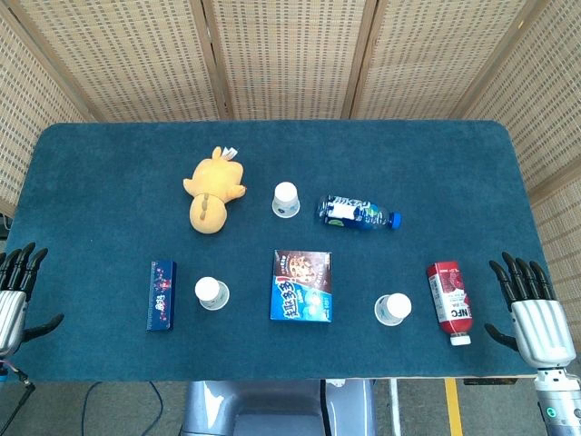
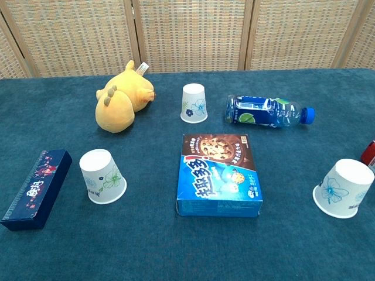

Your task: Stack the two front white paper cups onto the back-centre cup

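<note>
Nearest you in the chest view lies the blue cookie box [image 2: 219, 174], flat on the dark teal table [image 2: 146, 246], between the two front cups. Your front-left paper cup [image 2: 102, 176] stands upside down just right of the long navy box [image 2: 36, 188], and your front-right paper cup [image 2: 343, 188] sits inverted and slightly tilted near the table's right side, close to the red sauce bottle [image 1: 449, 301] that lies on its side. Your target, the back-centre paper cup [image 2: 194, 103], stands upside down farther back, between the yellow plush toy [image 2: 124, 97] on its left and the blue drink bottle [image 2: 266, 111] lying on its side to its right; it touches neither. All three cups are apart from one another. Your left hand [image 1: 14, 292] hovers at the table's left front edge with fingers spread and holding nothing; your right hand [image 1: 533, 314] hovers at the right front edge, fingers likewise spread and empty. A woven folding screen [image 1: 290, 54] stands behind the table.
</note>
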Available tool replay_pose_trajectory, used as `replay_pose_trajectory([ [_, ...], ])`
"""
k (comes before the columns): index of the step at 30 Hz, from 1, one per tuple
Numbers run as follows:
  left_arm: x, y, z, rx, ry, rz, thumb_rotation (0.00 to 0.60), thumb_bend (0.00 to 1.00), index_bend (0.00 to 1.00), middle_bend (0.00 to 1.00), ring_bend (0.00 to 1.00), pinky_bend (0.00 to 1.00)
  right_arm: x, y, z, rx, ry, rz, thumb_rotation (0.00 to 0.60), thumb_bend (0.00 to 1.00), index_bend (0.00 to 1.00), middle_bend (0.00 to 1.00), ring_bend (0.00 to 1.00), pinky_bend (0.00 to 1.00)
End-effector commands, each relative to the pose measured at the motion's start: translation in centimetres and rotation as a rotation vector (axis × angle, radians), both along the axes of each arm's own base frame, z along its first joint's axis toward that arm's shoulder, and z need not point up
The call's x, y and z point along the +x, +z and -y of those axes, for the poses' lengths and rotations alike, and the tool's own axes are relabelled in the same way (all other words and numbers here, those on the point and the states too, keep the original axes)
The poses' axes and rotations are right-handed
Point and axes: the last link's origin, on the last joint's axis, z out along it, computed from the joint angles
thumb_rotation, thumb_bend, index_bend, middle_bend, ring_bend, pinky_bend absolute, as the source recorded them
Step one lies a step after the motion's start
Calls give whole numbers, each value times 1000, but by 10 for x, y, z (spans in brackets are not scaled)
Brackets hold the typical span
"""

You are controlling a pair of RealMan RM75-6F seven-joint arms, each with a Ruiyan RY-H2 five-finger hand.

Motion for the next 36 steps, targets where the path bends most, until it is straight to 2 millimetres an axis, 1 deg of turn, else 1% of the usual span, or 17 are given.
replay_pose_trajectory([
  [1,0,0,0,-1,0,1,600,68,0,0,0,0,1,-1,0,0,0,0,600,13,0,0,0,0],
  [19,0,-4,-3,-27,4,3,600,75,0,0,0,0,2,-3,0,-31,6,-5,600,13,0,0,0,0],
  [30,6,-8,-1,-38,-21,3,600,80,0,0,0,0,4,-3,0,-39,16,12,600,10,0,0,0,0],
  [33,9,-10,-2,-52,-30,21,600,91,0,0,0,0,4,-3,0,-37,17,16,600,9,0,0,0,0],
  [36,17,-14,-8,-82,-51,69,600,139,33,0,0,0,4,-4,1,-38,16,20,600,9,0,0,0,0],
])
